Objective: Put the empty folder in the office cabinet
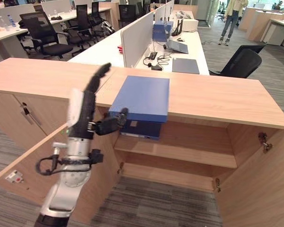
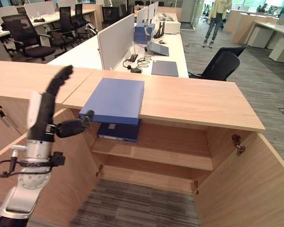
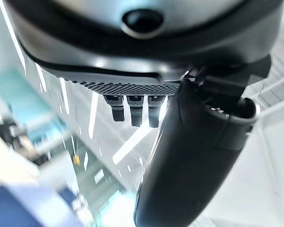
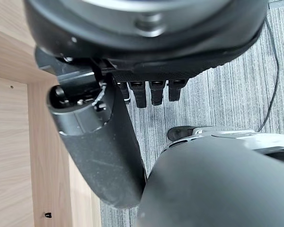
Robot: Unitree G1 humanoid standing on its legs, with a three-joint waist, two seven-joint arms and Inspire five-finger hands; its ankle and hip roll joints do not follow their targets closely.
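My left hand (image 1: 83, 111) is raised in front of the open office cabinet (image 1: 189, 142), fingers (image 1: 100, 73) straight and pointing up, spread from the thumb (image 1: 112, 124), which juts sideways toward the blue folder (image 1: 141, 98). The thumb tip sits right at the folder's near left corner, though I cannot tell if it touches. Nothing is held in that hand.

The folder lies flat on the cabinet's wooden worktop (image 1: 213, 97), its front edge hanging out past the worktop's rim above the open compartment. Just below it, on the upper shelf (image 1: 180, 149), lies a second, darker blue folder (image 1: 141, 128) (partly hidden under the first one's overhang). Both cabinet doors stand open: the left door (image 1: 33, 165) swings out beside my forearm, the right door (image 1: 260, 184) at the other side.

My right hand (image 4: 146, 94) hangs down beside the right door over grey carpet (image 4: 217, 104), fingers straight and relaxed, clamped on nothing.

Beyond the worktop stand desks with white dividers (image 1: 137, 38) and black office chairs (image 1: 239, 61); a person (image 1: 233, 16) stands far back.
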